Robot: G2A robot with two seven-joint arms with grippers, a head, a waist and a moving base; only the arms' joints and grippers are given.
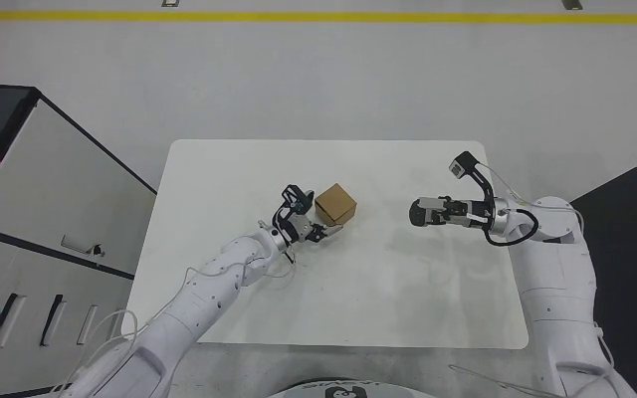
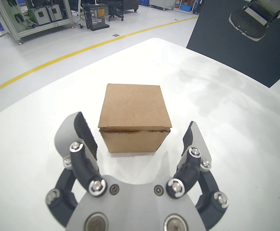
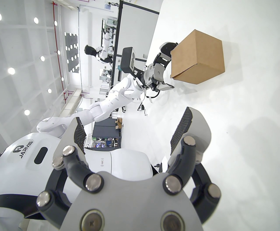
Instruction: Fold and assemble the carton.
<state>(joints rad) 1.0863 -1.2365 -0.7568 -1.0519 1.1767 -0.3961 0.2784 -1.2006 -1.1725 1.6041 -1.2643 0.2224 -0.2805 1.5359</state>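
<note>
Carton [image 1: 336, 203] stands closed on bench [image 1: 249, 298]; final step, judged. Left claw [image 2: 137, 130] wide, just left of it; right claw [image 3: 133, 118] wide, well apart. Next: press lid flush

Robotics lab, yellow floor line [image 1: 318, 17], equipment racks [image 2: 41, 16], another humanoid robot [image 3: 101, 54]

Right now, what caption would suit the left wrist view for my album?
Open left gripper faces a closed brown cardboard carton standing on the white table.
</note>
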